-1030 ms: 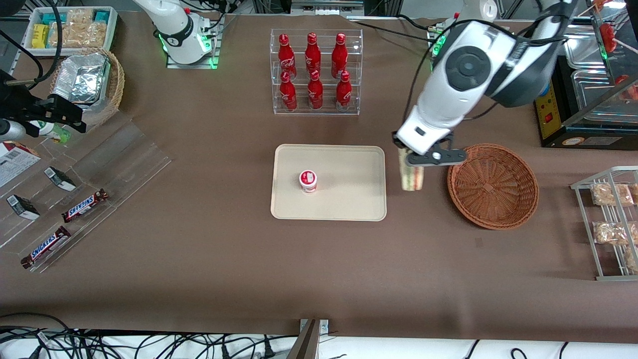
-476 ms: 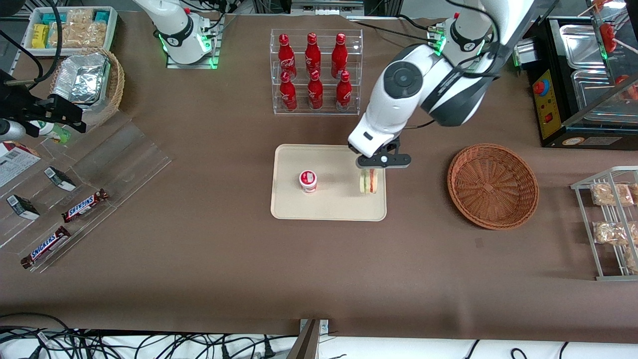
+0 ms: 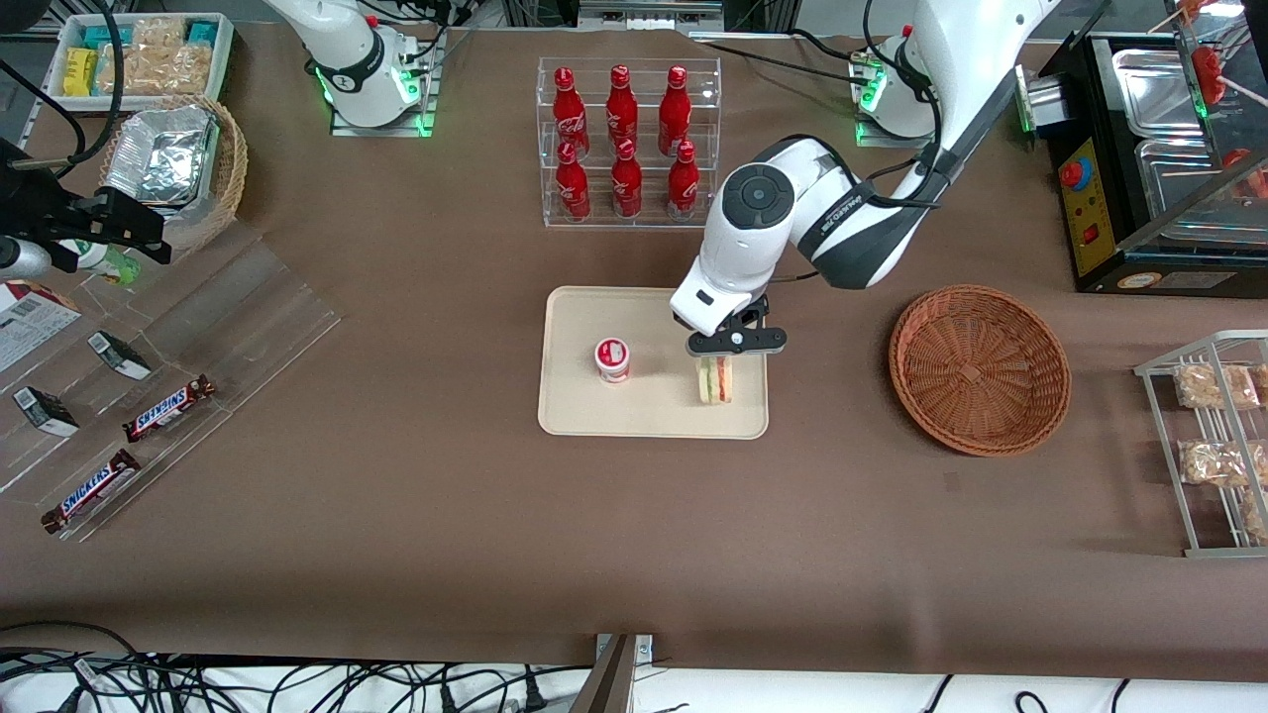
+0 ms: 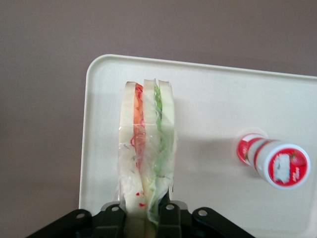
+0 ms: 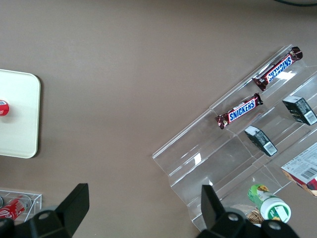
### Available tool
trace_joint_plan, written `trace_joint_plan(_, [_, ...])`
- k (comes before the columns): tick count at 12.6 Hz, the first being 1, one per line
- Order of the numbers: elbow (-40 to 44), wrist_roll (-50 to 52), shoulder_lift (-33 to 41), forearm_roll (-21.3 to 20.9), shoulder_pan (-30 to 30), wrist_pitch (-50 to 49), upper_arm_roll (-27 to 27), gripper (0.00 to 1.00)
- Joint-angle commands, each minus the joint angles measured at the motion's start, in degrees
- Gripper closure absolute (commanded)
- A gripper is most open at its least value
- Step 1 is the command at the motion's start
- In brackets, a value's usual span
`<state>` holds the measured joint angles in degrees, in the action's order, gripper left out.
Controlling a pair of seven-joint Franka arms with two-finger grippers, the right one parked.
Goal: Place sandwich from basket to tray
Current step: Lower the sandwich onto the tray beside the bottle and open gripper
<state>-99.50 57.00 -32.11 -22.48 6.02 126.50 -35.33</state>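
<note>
Cream-beige tray (image 3: 575, 416) lies directly under the sandwich (image 3: 714, 380), which hangs from the pincer (image 3: 735, 344), clamped at its upper end, long axis pointing down near the tray edge facing the emptied basket (image 3: 979, 368); a straight descent should seat it beside the small cup (image 3: 612, 358)

A robotics lab staged as a snack shop. Cola bottles (image 3: 621, 144) fill a clear rack, chocolate bars (image 3: 168, 409) lie on acrylic steps, and bagged snacks (image 3: 1215, 386) sit on a wire shelf. Loose cables (image 3: 297, 683) trail along the table's (image 3: 495, 535) edge, away from where the gripper (image 3: 715, 368) works.
</note>
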Motion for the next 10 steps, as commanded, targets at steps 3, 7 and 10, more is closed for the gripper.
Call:
trace_joint_plan(3, [-0.8, 7.2, -3.2, -8.2, 0.8, 3.8, -0.2, 0.78])
trace_joint_plan(7, [-0.8, 11.7, -5.4, -13.7, 1.8, 4.1, -0.2, 0.78])
trace_joint_plan(10, [-0.8, 12.7, -6.5, -15.2, 2.1, 4.1, -0.2, 0.78])
